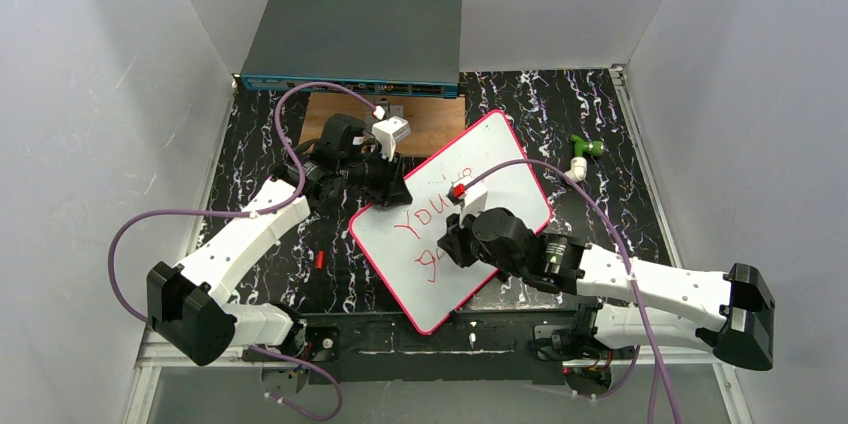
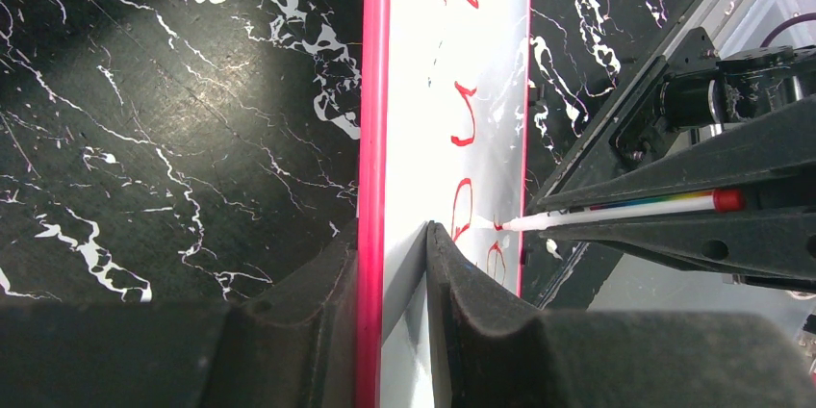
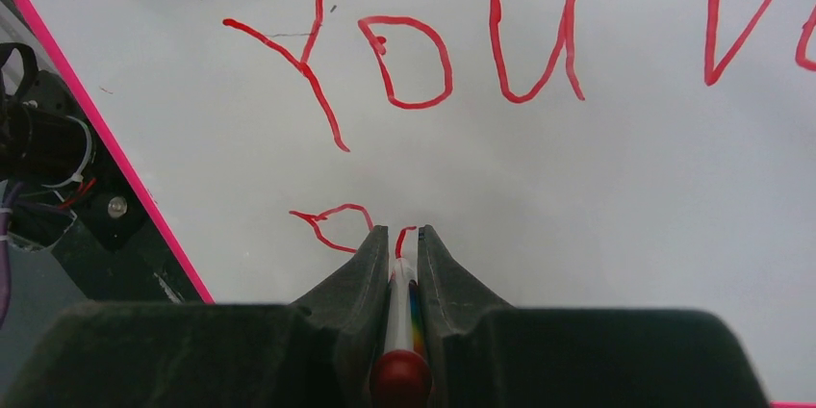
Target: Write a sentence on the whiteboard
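White walls close in on three sides of a black, white-veined surface [image 1: 620, 144]. We see the whiteboard [image 1: 480, 144] in the middle of it, turned on the diagonal. One corner reaches toward the brown wooden board [image 1: 440, 119] at the back and the opposite corner sits near the arms' bases. Behind the wooden board sits a grey box [image 1: 355, 34]. A small green object [image 1: 583, 147] lies to the right of the whiteboard, apart from it, and a small red thing [image 1: 319, 260] lies on the surface to its left.

The left gripper [image 2: 390, 235] is closed down narrow on the whiteboard's pink rim, with one finger on each side of the edge. The right gripper [image 3: 396, 235] is pinched tight on a marker [image 3: 397, 297], a white barrel with a rainbow stripe and a red end cap. It holds the barrel lengthwise between its fingers. From the left wrist we see the marker's tip meeting the white face close to the far rim (from the right wrist the fingers hide the tip itself).

On the whiteboard, in red, stands "YOU" [image 3: 404, 62], with further strokes to its right that run out of the right wrist view. Below it a second line has a looped stroke and a short mark just at the gripper's fingertips.
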### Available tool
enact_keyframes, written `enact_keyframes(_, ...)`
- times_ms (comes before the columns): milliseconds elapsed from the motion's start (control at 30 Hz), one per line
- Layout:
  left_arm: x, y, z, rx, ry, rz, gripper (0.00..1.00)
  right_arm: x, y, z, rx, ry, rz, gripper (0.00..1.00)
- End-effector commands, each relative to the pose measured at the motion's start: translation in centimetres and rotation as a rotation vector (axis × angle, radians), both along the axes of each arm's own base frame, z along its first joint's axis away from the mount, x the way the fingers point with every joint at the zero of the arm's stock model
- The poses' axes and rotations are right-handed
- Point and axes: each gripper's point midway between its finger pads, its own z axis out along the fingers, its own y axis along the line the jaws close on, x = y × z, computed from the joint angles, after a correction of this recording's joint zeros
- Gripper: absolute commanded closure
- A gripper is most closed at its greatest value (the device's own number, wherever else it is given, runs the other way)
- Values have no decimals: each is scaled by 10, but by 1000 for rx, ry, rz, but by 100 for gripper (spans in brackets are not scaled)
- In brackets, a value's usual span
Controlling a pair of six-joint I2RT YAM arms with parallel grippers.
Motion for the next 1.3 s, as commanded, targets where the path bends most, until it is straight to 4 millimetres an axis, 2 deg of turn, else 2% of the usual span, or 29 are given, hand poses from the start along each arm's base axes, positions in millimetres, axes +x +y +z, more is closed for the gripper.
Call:
enact_keyframes(0, 16, 28, -13, 169, -89, 45, 100, 1, -7, -8, 2, 17, -35, 99)
enact_keyframes(233, 14, 28, -14, 166, -83, 47, 100, 10, -18, -11, -50, -8, -98, 99)
enact_keyframes(533, 15, 28, -14, 166, -84, 48, 100, 26, -24, 5, -75, -75, -162, 99)
enact_keyframes(900, 16, 27, -15, 164, -83, 48, 100, 34, -10, 34, -14, -137, -146, 99)
enact_keyframes(1267, 16, 27, -14, 164, -87, 48, 100, 21, 13, 36, 44, -88, -49, 99)
